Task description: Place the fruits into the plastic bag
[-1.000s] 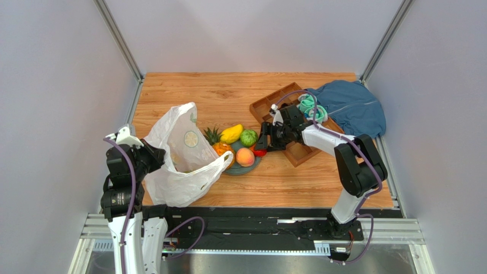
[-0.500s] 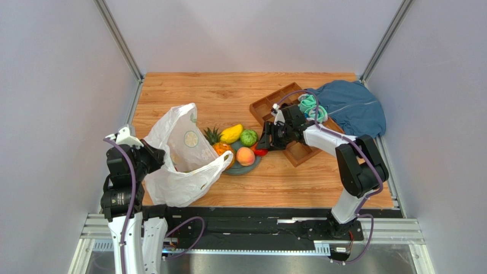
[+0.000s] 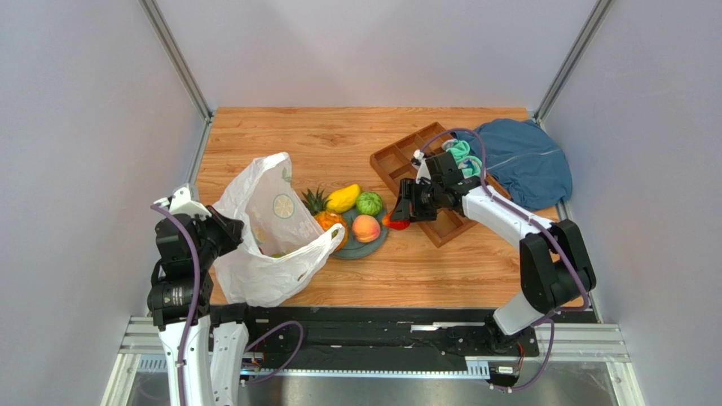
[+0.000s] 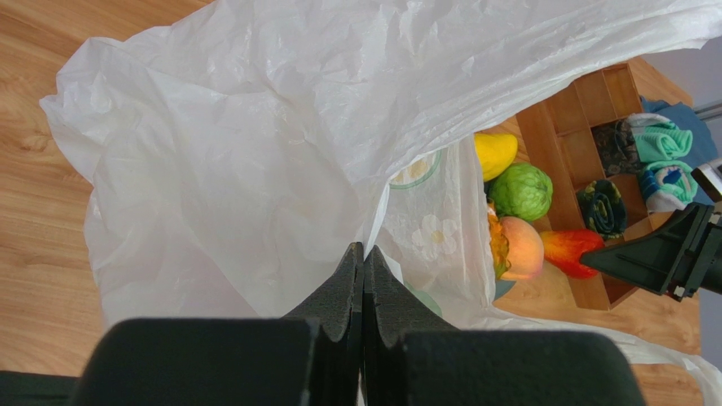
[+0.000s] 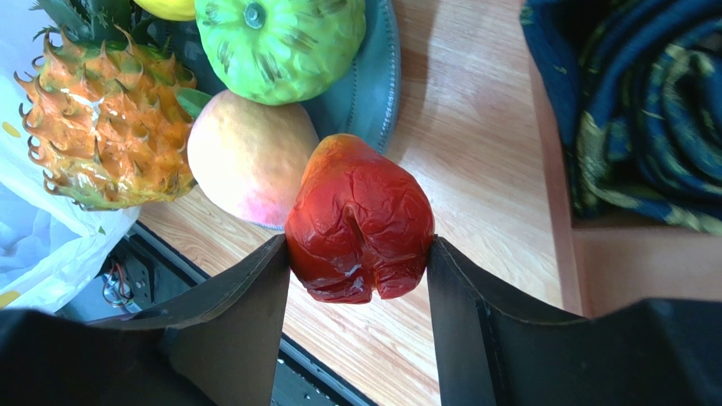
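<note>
Right now my right gripper is clamped on a wrinkled red fruit, one finger on each side. It sits at the 3 o'clock rim of the teal plate; I cannot tell whether it clears the wood. On the plate lie the peach, the green round fruit and the pineapple, whose crown is cut off at my wrist view's edge, like the yellow fruit. My left gripper is pressed closed on the rim of the plastic bag, which lies at the plate's 9 o'clock with its mouth held up. The film between my pads is too thin to see, but the bag's inside is partly visible from above. A wooden tray at 2 o'clock holds rolled socks, partly under my arm.
</note>
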Available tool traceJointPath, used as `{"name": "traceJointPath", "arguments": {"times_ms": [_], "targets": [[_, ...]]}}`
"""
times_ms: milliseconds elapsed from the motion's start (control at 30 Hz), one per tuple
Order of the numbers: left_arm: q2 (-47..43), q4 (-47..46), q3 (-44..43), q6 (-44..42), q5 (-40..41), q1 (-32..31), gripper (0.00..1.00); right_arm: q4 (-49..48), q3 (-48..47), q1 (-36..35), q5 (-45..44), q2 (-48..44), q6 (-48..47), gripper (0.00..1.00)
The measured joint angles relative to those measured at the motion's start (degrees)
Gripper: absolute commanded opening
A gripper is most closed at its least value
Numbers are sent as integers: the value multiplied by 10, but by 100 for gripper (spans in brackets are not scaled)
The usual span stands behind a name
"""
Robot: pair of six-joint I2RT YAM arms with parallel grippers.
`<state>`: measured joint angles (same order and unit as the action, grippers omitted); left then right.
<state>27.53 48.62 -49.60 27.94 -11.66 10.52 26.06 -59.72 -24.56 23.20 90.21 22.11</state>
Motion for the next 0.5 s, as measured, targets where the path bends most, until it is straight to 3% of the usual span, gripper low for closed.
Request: {"name": "traceJointPath", "arguments": {"times_ms": [300, 500], "targets": [[-2, 0, -8, -2, 2, 0, 0, 96, -80, 0, -83, -21, -29, 37], [4, -8, -8, 1, -3, 0, 0, 114, -104, -3, -87, -80, -32, 37]]}}
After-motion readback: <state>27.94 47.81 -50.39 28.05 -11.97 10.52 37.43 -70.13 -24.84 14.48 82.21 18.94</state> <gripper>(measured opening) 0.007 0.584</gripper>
